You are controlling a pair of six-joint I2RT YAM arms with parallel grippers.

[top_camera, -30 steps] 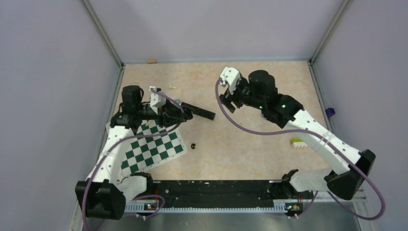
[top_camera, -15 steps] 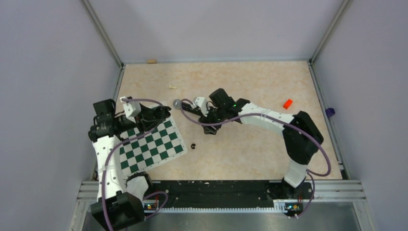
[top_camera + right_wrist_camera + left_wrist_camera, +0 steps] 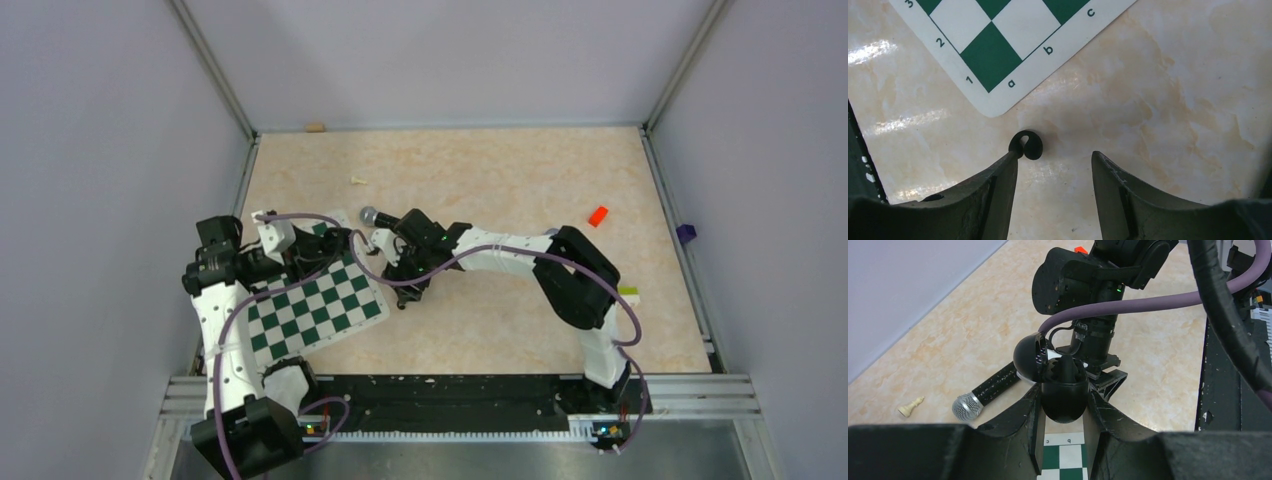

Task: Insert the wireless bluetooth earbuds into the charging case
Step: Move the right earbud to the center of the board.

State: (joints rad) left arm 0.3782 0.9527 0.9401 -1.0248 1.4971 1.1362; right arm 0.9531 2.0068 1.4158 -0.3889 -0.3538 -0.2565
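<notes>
My right hand [image 3: 1054, 156] hangs wide over the black earbud [image 3: 1027, 145] on the bench [image 3: 1173, 100] off the chessboard [image 3: 998, 45] corner, probably light and slick, so pinch its round body; left hand [image 3: 1064, 406] clamps the charging case [image 3: 1064, 392].

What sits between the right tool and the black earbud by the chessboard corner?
Nothing; right wrist view shows bare table, the black earbud lying just ahead of the open right tool, beside one fingertip.

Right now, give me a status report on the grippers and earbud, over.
Left gripper shut on open charging case. Right gripper open, over black earbud on table. Chessboard corner close by.
</notes>
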